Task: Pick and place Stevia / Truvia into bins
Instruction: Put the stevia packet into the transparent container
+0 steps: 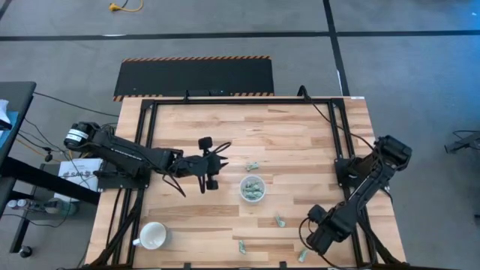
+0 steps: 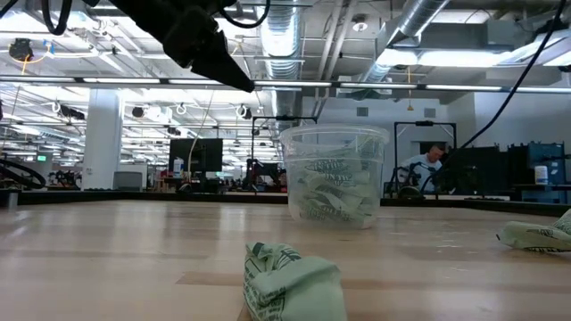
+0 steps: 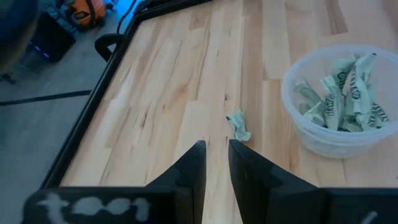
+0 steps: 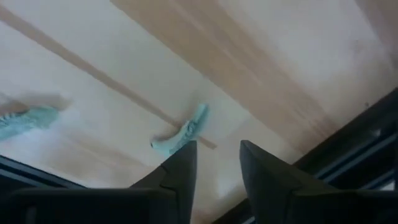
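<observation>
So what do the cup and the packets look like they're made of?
The cup looks like clear thin plastic: the packets inside show through its wall. The packets look like matte paper, pale green and white, holding crumples and folds.

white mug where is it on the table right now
In the high view the white mug stands near the table's front left corner, handle to the left, well apart from the clear cup at the middle and below the left arm.

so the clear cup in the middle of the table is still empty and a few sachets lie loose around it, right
Not quite: the clear cup already holds several sachets, as the left wrist view shows. A few sachets, such as this loose sachet, do lie around it on the table.
</observation>
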Tool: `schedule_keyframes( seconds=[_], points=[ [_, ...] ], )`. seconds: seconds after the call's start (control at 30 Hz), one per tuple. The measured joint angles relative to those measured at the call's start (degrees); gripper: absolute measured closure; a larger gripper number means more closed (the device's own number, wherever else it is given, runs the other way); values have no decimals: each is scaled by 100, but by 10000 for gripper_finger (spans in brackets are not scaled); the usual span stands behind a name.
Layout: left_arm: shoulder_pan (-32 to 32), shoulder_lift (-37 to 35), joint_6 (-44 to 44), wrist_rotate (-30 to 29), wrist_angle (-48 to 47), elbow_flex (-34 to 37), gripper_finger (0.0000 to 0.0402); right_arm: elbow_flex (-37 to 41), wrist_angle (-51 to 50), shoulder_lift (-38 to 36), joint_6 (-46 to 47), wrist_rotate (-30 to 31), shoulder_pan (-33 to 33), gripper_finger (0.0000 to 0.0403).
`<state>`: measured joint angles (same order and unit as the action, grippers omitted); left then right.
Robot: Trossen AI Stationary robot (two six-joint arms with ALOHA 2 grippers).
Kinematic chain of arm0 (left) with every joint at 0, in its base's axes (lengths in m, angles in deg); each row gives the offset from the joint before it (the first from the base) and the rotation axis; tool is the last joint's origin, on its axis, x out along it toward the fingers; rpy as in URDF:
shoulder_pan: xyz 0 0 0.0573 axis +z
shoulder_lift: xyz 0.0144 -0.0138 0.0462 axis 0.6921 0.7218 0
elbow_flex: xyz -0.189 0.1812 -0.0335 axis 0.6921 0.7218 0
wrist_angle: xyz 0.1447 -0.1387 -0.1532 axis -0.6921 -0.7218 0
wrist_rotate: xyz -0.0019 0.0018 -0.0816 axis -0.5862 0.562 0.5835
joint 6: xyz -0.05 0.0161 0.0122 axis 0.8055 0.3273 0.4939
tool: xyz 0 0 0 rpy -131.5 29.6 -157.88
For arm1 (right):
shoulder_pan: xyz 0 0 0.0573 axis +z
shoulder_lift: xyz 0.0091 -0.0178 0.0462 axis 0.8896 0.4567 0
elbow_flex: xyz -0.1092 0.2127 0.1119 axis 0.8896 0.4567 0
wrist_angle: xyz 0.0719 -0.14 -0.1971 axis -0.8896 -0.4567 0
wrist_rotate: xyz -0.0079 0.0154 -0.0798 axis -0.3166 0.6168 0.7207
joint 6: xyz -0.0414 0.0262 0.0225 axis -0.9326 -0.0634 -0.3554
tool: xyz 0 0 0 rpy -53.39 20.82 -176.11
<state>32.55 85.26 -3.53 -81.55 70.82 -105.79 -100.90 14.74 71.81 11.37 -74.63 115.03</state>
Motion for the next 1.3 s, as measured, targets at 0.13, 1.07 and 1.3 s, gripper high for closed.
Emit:
schedule_keyframes(
  seconds=[0.13,1.07,1.3],
  points=[
    [-1,-2,134,114,69,0,343,2,382,0,501,-94,176,246],
    [0,-4,-62,569,64,0,343,648,1601,-2,1434,661,469,251],
    [0,-4,28,575,64,0,343,840,1621,-2,1746,640,563,262]
  ],
)
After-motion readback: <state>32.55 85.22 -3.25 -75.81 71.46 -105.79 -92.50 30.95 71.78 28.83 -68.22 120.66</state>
